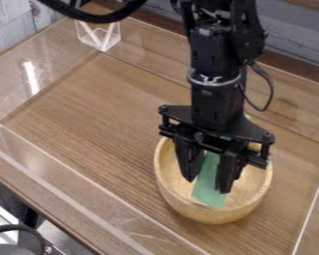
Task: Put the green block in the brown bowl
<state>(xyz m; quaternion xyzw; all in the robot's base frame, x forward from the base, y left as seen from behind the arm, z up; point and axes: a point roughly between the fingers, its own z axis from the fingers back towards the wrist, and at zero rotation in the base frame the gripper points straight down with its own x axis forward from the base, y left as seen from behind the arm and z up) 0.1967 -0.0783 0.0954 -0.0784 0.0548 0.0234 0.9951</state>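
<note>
So the black pincer (209, 179) was down inside the brown bowl (177, 197), one finger on either side of the green block (213, 187). Couldn't tell from this angle whether it was clamped on the block or a bit apart from it, since the fingers hid the sides. The block was in the bowl anyway, lower end showing between the fingertips, and I couldn't say if it touched the bottom. The arm (226, 75) came down over the bowl's far side, and the bowl sat on the wooden table (89, 129). I'd call this the letting-go step, basically the end of the job. Next move called for spreading the fingers if they were gripping, then lifting straight up without dragging the rim.
</note>
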